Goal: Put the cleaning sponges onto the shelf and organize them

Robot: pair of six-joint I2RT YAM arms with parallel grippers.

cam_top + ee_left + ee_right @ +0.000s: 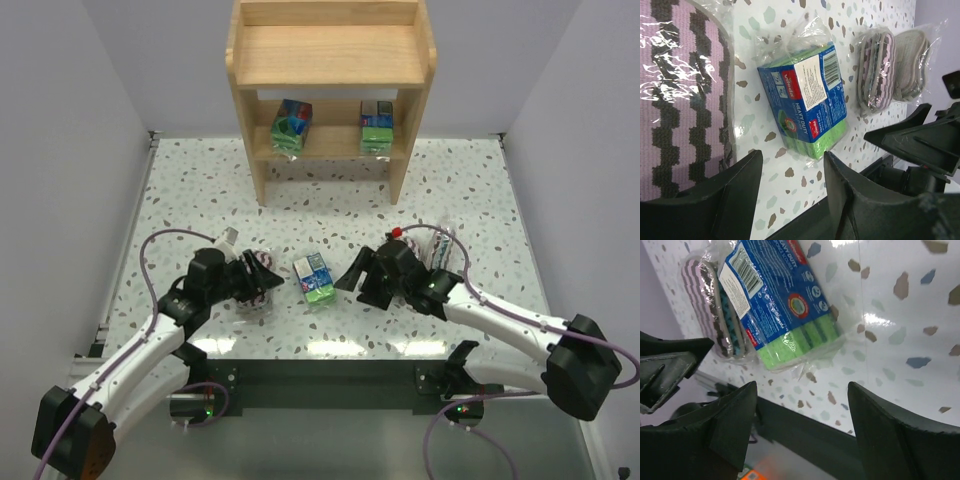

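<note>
My right end effector (pixel 802 387) is spread wide and empty. The loose sponge pack (pixel 312 277) lies flat on the worktop (pixel 200 190) mid-frame, just ahead of it. My left end effector (pixel 792 155), partly open and gripping nothing, faces the same pack, with a zigzag pad (pixel 675 100) just beside its outer finger. I see two risks: both arms could collide over that pack, or its slick wrap could slip. The shelf (pixel 330 60) stands at top centre.

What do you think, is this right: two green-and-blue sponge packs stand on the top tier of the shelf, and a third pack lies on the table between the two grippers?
No. In the top external view the two sponge packs stand on the lower tier of the shelf, not the top. The third pack does lie on the table between the left gripper and the right gripper.
</note>
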